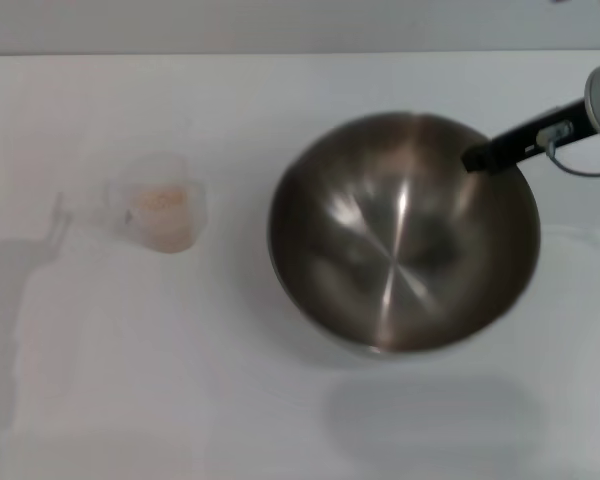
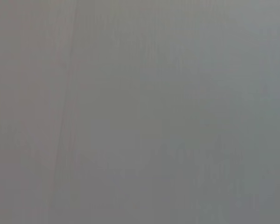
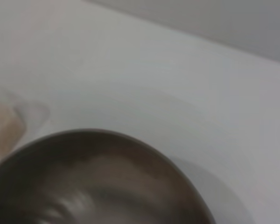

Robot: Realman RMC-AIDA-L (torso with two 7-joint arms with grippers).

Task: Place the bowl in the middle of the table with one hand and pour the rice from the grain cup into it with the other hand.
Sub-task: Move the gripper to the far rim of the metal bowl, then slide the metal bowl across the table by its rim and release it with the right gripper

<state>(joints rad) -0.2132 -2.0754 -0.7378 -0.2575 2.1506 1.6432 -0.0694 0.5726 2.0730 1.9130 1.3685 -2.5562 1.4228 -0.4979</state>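
One finger: a single dark finger (image 1: pixel 495 152) of the right gripper (image 1: pixel 477 159) reaches in from the right edge of the head view and lies over the far right rim of the bowl; its tip sits at the rim, inside the bowl's outline.
Fingers' state: only that one finger shows, so I cannot tell whether the pair is apart, together, or clamped on the rim.
Right arm: a pale grey wrist body with a looped cable sits at the upper right, just behind the finger.
Bowl (image 1: pixel 403 232): large, round, shiny steel, its inside bare; it sits right of the counter's middle, with a soft shadow on the near side. The right wrist view shows its curved rim (image 3: pixel 102 135) close up.
Grain cup (image 1: pixel 158 214): small and clear, upright on the counter, well to the left of the bowl and apart from it.
Rice (image 1: pixel 161 200): a pale beige mass inside the cup.
Counter (image 1: pixel 130 380): plain white surface under both things.
Left gripper: not visible; the left wrist view shows only flat grey.
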